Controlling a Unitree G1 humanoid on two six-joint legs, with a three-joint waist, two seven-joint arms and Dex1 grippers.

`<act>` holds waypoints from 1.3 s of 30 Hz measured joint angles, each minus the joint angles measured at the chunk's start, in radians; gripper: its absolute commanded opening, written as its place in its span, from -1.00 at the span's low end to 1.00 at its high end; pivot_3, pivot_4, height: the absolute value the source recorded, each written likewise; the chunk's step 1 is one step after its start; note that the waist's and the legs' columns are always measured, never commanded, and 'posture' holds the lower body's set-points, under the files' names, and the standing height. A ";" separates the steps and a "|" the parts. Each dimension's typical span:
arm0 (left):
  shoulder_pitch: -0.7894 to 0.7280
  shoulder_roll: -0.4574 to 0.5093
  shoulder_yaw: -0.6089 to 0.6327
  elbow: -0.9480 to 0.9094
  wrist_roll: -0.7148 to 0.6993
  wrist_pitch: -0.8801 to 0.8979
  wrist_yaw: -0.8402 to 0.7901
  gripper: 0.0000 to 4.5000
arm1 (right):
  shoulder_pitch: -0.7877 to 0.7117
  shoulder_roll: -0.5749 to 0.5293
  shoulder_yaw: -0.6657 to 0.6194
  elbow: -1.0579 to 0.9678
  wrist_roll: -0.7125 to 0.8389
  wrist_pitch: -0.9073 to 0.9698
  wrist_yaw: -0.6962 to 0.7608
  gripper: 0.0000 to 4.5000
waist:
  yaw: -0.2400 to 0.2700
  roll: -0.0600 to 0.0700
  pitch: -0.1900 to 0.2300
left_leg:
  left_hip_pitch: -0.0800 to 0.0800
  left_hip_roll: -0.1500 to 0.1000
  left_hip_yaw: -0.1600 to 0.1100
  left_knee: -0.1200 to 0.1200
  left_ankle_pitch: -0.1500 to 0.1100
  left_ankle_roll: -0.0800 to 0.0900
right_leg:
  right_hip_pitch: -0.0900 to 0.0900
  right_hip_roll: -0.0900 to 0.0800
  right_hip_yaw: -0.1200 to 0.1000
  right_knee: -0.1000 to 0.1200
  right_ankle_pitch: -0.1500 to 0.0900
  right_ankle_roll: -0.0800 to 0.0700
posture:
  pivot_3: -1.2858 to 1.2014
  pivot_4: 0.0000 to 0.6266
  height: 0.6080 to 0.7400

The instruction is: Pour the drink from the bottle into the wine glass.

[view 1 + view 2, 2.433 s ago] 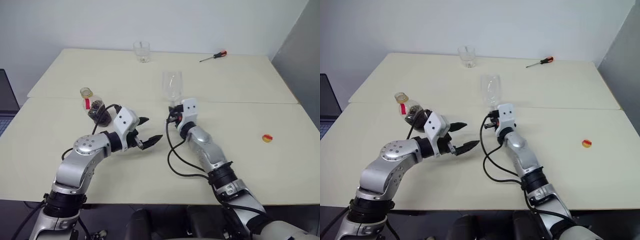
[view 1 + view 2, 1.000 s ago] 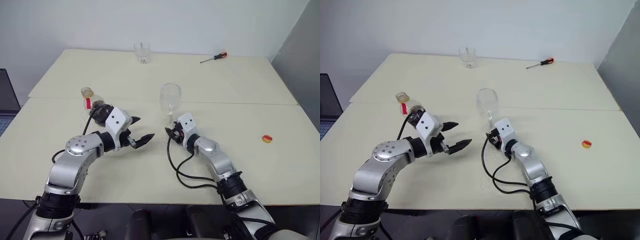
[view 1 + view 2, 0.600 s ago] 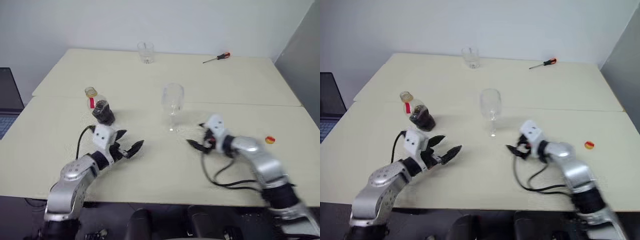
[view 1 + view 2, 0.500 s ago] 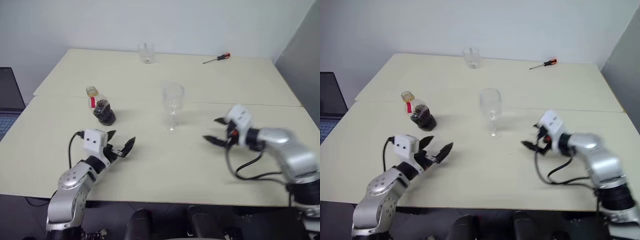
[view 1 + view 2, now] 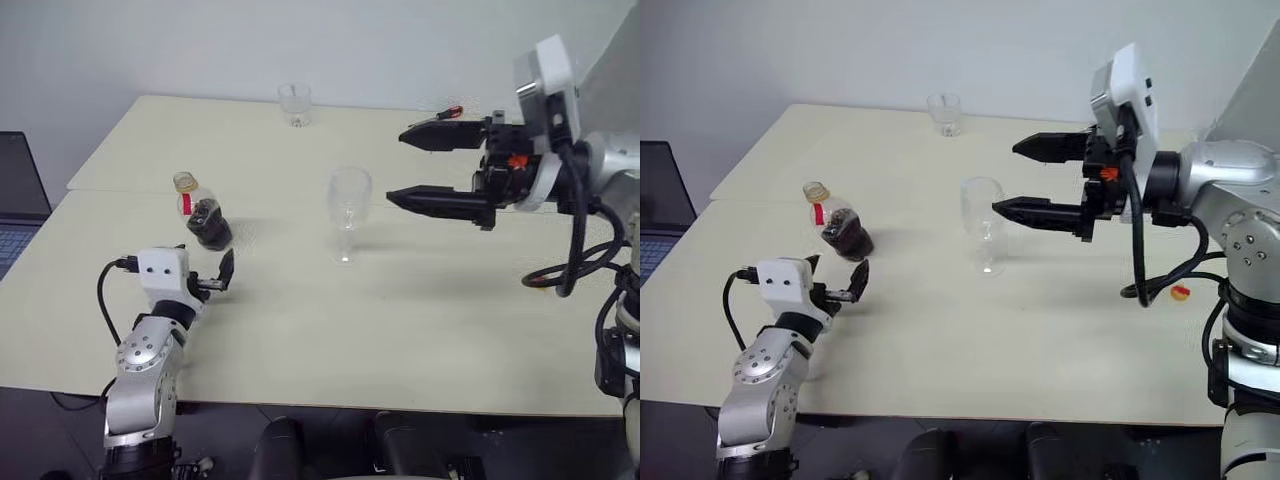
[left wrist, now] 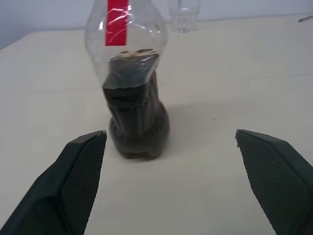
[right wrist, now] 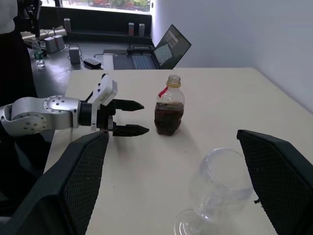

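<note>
I see the bottle [image 5: 205, 216] standing upright on the smooth cream bench [image 5: 300, 320], at about ten o'clock from the middle of it. It is squat, clear plastic with a rounded, waisted body and a red strip at the neck, its mouth uncapped. The dark brown drink [image 6: 137, 112] fills its lower half.

The wine glass [image 5: 347, 210] stands near the bench's centre, well to the three o'clock side of the bottle: clear, tall bowl, thin stem, round foot, empty.

My left pincer [image 6: 171, 171] sits low at the bench's near edge, its textured black fingers spread wide and facing the bottle, not touching it. My right pincer [image 5: 425, 165] hangs high in the air at three o'clock of the glass, fingers wide apart, holding nothing.

A short clear tumbler [image 5: 294, 104] and a red-handled screwdriver [image 5: 447, 113] lie at the far edge. A small yellow-and-red cap [image 5: 1180, 292] lies toward three o'clock.
</note>
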 measured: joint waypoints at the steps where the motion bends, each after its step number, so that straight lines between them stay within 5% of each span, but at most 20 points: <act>1: -0.008 0.001 0.002 0.006 0.000 0.001 0.001 1.00 | 0.000 0.002 0.012 -0.009 0.001 0.001 -0.005 0.99 | 0.000 0.000 0.000 | 0.000 0.000 0.000 0.000 0.000 0.000 | 0.000 0.000 0.000 0.000 0.000 0.000 | 0.03 -0.52 1.00; 18: -0.109 0.110 0.044 0.068 -0.063 0.064 -0.055 1.00 | 0.012 0.002 0.047 -0.062 0.052 0.012 -0.044 0.99 | 0.000 0.000 0.000 | 0.000 0.000 0.000 0.001 0.000 0.000 | 0.000 0.002 -0.001 0.001 0.001 0.001 | 0.03 -0.52 1.00; 39: -0.425 0.193 -0.061 0.625 0.000 -0.167 -0.276 0.92 | 0.062 -0.052 -0.015 -0.177 0.217 0.141 -0.224 1.00 | 0.000 0.000 0.000 | 0.000 0.001 0.000 0.001 0.000 0.000 | -0.001 0.002 -0.003 0.001 0.001 0.001 | 0.03 -0.52 1.00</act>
